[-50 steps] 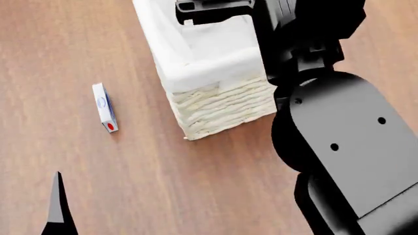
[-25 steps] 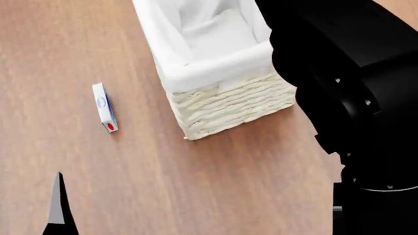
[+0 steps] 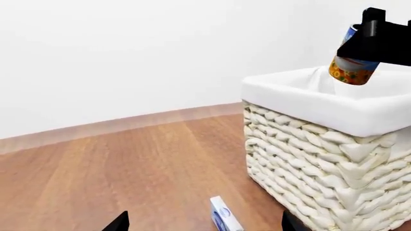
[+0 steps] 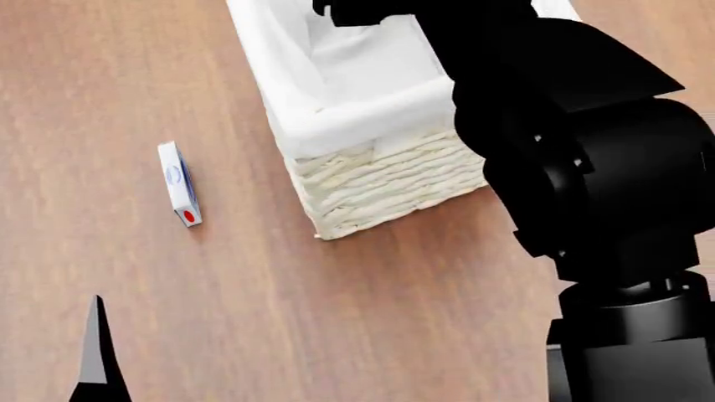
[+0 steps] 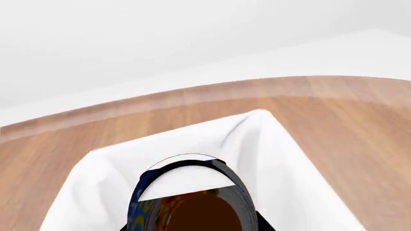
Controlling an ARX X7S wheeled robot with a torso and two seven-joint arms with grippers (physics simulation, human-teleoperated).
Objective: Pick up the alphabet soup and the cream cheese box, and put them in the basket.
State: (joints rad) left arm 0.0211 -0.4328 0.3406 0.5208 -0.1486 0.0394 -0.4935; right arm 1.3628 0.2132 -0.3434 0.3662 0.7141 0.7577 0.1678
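Nearest the robot in the head view, a dark pointed tip of the left end effector (image 4: 99, 352) shows at the lower left edge exactly where it was a second ago; in the left wrist view only its two fingertips show at the frame's edge, set well apart, so it is open and empty. Just beyond it the cream cheese box (image 4: 179, 183) lies flat on the brown wooden surface (image 4: 134, 84), red mark toward the robot, unmoved over the last second and untouched; in the left wrist view it sits between the two fingertips and just beside the wicker wall. Farther on stands the basket (image 4: 380, 180), cloth liner folded over its rim, also unshifted. What has changed is the right arm (image 4: 581, 167): its bulk has swung across the right half of the head view, and its far end again reaches over the basket's opening after being out of sight half a second ago. The left wrist view shows the right end effector (image 3: 376, 41) clamped on the alphabet soup can (image 3: 352, 67), tilted and held above the liner, not yet inside. The right wrist view confirms the can hanging over the white lining. My reading: the soup is poised for release, and the box is the remaining pickup.
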